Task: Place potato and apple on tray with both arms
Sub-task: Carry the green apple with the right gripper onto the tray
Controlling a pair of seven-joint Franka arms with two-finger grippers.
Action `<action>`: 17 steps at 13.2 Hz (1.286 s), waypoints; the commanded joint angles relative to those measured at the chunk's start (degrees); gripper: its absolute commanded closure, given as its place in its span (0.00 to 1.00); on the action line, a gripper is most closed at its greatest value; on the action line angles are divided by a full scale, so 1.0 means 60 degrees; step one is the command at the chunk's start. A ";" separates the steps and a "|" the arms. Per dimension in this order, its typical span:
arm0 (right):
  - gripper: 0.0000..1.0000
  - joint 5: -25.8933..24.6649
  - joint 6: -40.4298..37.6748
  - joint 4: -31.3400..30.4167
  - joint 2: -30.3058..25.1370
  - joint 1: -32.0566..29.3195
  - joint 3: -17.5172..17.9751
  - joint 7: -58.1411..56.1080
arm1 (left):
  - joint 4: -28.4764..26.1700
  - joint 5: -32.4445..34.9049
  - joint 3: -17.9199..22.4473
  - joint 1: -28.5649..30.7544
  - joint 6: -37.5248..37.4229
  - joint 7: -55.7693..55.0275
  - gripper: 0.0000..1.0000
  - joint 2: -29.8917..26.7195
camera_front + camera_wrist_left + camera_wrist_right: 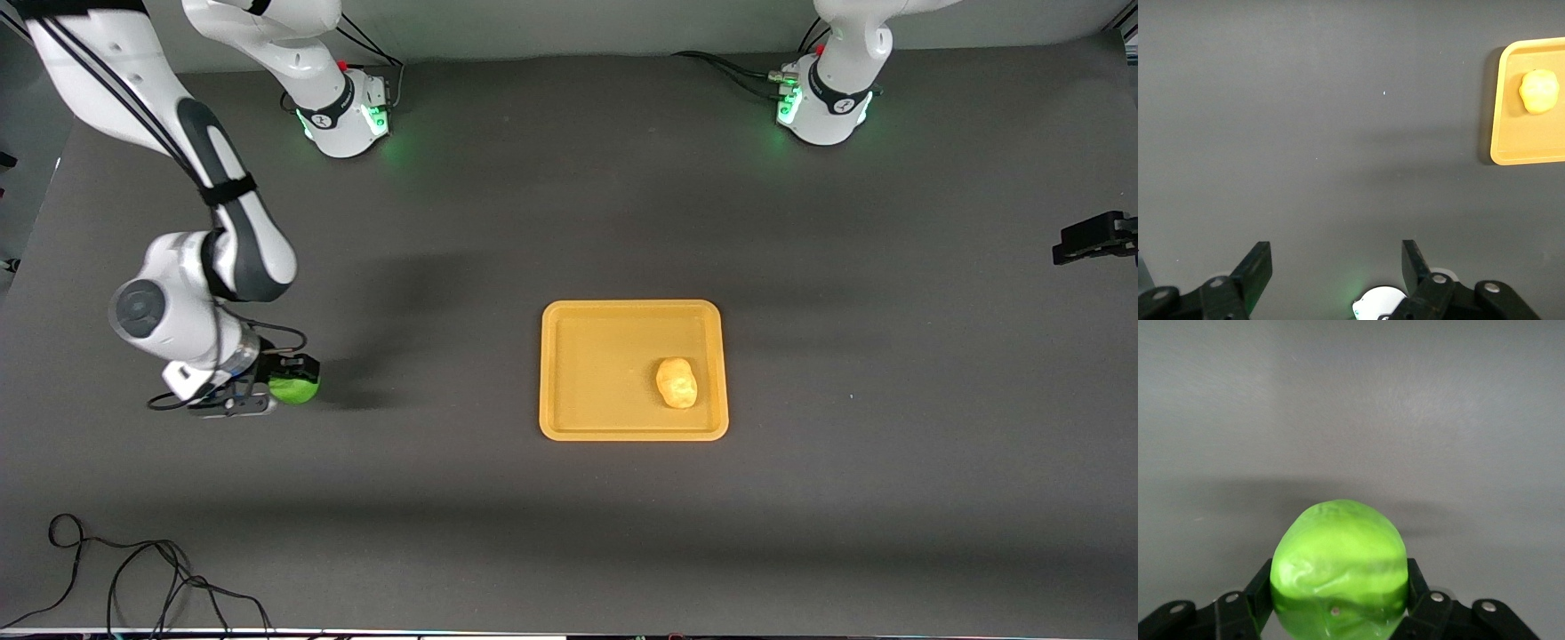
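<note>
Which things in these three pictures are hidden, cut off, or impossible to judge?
- Apple: the right wrist view's edge and the right hand shut around it hide its underside, but it is held clear of the table.
- Left hand: open in the left wrist view; the front view's edge cuts it to a dark piece.
- Tray: cut by the left wrist view's edge.
- Potato: its underside is hidden.
</note>
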 commanded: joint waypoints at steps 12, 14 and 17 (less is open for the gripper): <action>0.46 -0.0490 -0.4239 0.8252 0.3552 0.6010 -0.0005 0.9367 | 0.0281 -0.0484 0.0800 -0.0735 -0.0191 0.0002 0.14 -0.0661; 0.47 -0.0490 -0.4224 0.9907 0.4856 0.6817 -0.0005 1.0952 | 0.0223 -0.0528 0.0800 -0.0793 -0.0191 -0.0143 0.14 -0.0749; 0.47 -0.0519 -0.3334 1.0310 0.5754 0.7448 -0.0020 1.1691 | 0.0178 -0.0470 0.0800 -0.0750 -0.0191 -0.0159 0.13 -0.0764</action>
